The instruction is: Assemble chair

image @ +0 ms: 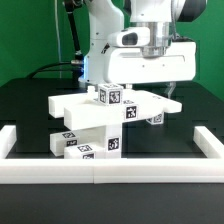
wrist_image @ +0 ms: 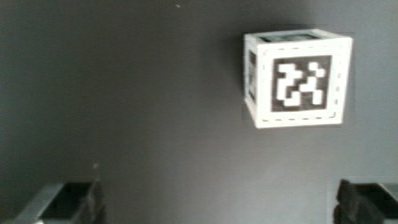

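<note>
Claw (wrist_image: 217, 203) spread wide, empty, hovering above dark desk (wrist_image: 125, 100). Tagged white chair block (wrist_image: 295, 80) lying ahead of fingertips, outside the gap. Advise centring over block, squaring to its faces, descending before closing.

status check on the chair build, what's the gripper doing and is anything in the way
Gripper open, empty, above the black table. White blocky tagged plastic chair parts stacked in a cluster, partly assembled; one tagged block under the wrist camera. Nothing between the fingers.

light: bright overhead | glare: white parts washed out | blur: wrist view soft
</note>
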Controlling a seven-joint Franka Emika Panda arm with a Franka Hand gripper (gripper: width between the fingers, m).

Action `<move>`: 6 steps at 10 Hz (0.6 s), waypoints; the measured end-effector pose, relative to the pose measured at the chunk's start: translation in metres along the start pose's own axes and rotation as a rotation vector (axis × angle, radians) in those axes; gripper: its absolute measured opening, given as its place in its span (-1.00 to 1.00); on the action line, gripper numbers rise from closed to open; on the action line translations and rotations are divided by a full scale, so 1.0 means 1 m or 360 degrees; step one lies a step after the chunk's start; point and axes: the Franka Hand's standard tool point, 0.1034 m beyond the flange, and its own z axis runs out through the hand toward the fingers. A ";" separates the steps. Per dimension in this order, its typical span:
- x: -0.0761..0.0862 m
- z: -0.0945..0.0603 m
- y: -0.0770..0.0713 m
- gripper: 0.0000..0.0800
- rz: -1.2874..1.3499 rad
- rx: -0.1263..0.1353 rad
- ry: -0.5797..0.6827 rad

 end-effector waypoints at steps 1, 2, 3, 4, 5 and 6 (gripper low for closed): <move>0.002 0.001 0.000 0.62 -0.0043 -0.0004 0.0004; 0.001 0.001 0.000 0.62 -0.0035 -0.0003 0.0001; 0.001 0.001 0.000 0.62 -0.0035 -0.0003 0.0001; 0.001 0.001 0.000 0.62 -0.0035 -0.0003 0.0001; 0.001 0.001 0.000 0.62 -0.0035 -0.0003 0.0000; 0.001 0.002 -0.005 0.62 -0.0032 0.0000 -0.0002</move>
